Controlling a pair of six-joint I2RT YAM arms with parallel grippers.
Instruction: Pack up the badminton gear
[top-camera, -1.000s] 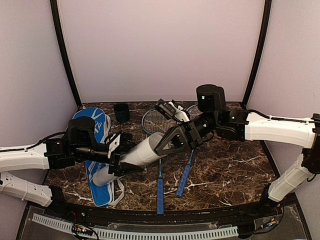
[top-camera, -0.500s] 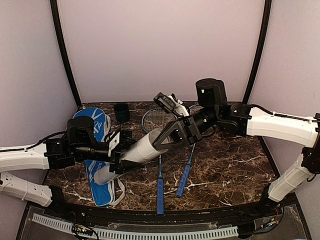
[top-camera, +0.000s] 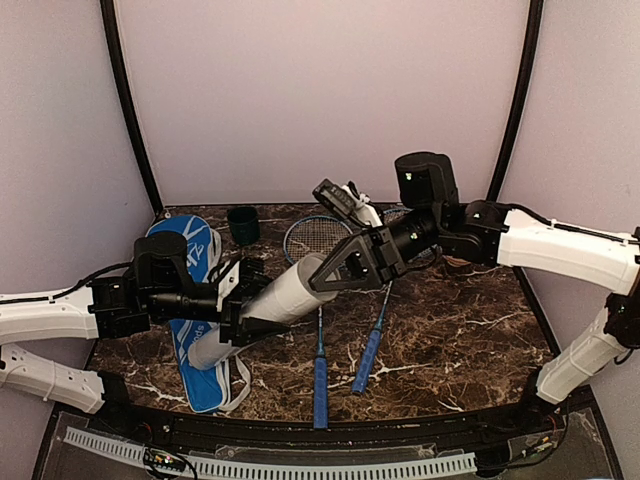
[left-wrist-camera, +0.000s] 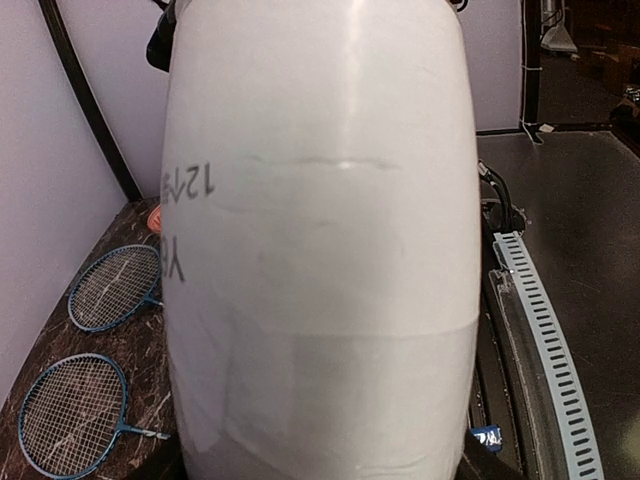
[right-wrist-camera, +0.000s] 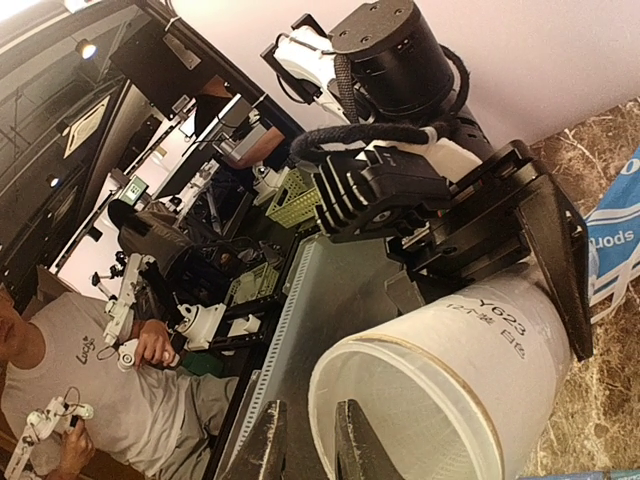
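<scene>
Reaching in low from the left, the left arm stretches over the desk (top-camera: 460, 340) with its wrist turned toward the centre. The left fingers (top-camera: 238, 285) clamp the long white tube (top-camera: 285, 298) around its middle, one finger on each side. The tube sits at a slant, its lower end over the blue racket bag (top-camera: 190, 250) and its open mouth raised toward the middle of the desk; whether the lower end rests on the bag is unclear. The right arm comes in from the right with its elbow high and its forearm sloping down and leftward above the two rackets (top-camera: 320, 385), so that the right fingers (right-wrist-camera: 262, 445) meet the tube's mouth. The rackets lie on the desk with their blue handles toward the near edge and their heads toward the back wall, near the small dark cup (top-camera: 242, 225). The right wrist view best shows the tube's hollow mouth and rim, with the two right fingers a narrow gap apart at that rim; whether they pinch it I cannot tell. That view also shows black writing on the tube's side, white lettering on the bag, and a person in a grey shirt (right-wrist-camera: 90, 400) beyond the desk. The left wrist view is nearly filled by the tube's wall, with both racket heads at its lower left and its own fingers hidden.
</scene>
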